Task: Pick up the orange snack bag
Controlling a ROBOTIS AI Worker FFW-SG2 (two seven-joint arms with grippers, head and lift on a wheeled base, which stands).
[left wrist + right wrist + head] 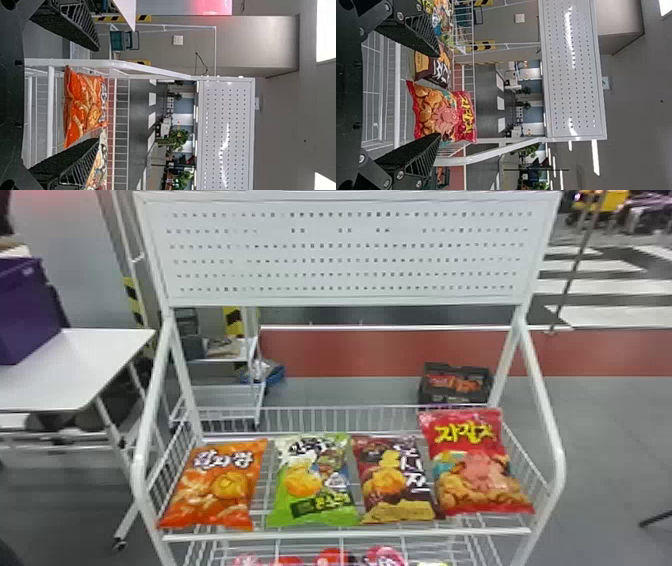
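Orange snack bag [212, 495] lay leftmost on wire shelf [345, 534], left claw [98, 94] and right claw [440, 95] both open; left likely needed centring, then squeezing lightly, clear of green bag [315, 485].

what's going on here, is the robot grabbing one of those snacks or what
Nothing is being held at this moment. The robot's job is to pick up the orange bag, which lies on the wire shelf at the robot's left end of a row, beside green, brown and red bags. The left hand and right hand are both open and empty, facing the rack.
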